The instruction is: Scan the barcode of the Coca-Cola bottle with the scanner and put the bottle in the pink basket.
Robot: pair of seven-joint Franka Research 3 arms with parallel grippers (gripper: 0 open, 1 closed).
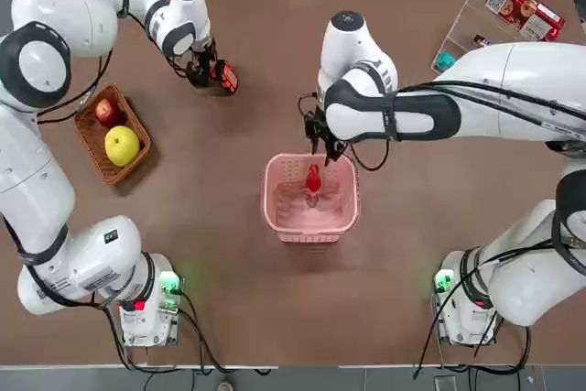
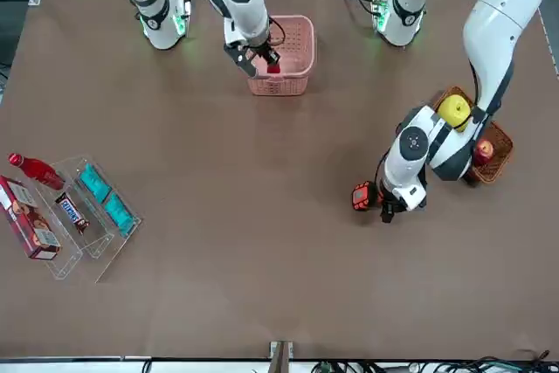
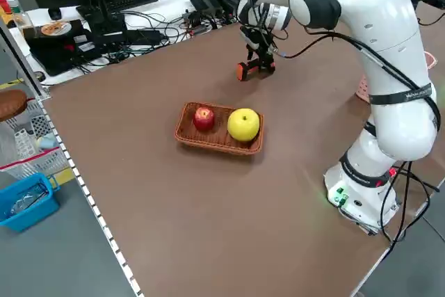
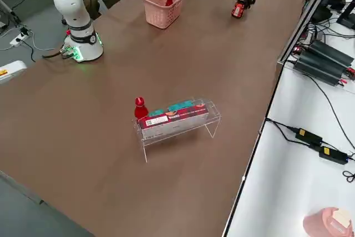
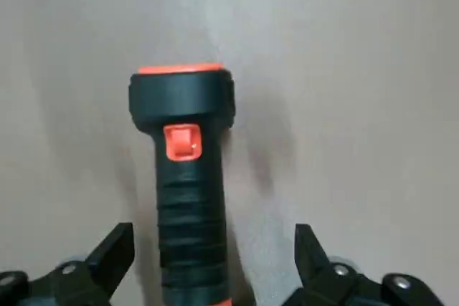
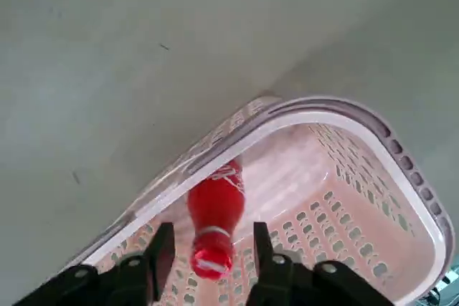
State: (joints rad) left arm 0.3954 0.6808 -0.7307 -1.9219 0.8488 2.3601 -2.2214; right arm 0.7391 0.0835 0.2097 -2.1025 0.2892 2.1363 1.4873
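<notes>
Inside the pale pink lattice-sided plastic basket [image 1: 310, 194], at mid-table, the small slim red Coca-Cola bottle with red cap [image 6: 214, 226] stands upright. The right gripper [image 6: 209, 255] hangs just above the basket's far rim, its fingers part-open to either side of the cap with a gap visible on each side; judge the bottle as released, not gripped.

Note the risks. If you lift the right gripper off-vertical, a finger may catch the cap and tip the bottle or drag the basket. The bottle stands near the basket wall, so a knock could lean it against the lattice.

At the far left of the table, the black pistol-shaped scanner with orange parts [image 5: 183, 177] lies flat. The left gripper [image 5: 214, 263] stands wide open astride its handle, clear of it. A sideways retreat could push the scanner.

Count: two baskets, one pink, one brown wicker [image 1: 110, 135]; two red bottles, the second [image 2: 33, 168] on the clear acrylic rack [image 2: 87, 216]; one scanner; one red apple [image 1: 108, 113]; one yellow fruit [image 1: 122, 145].
</notes>
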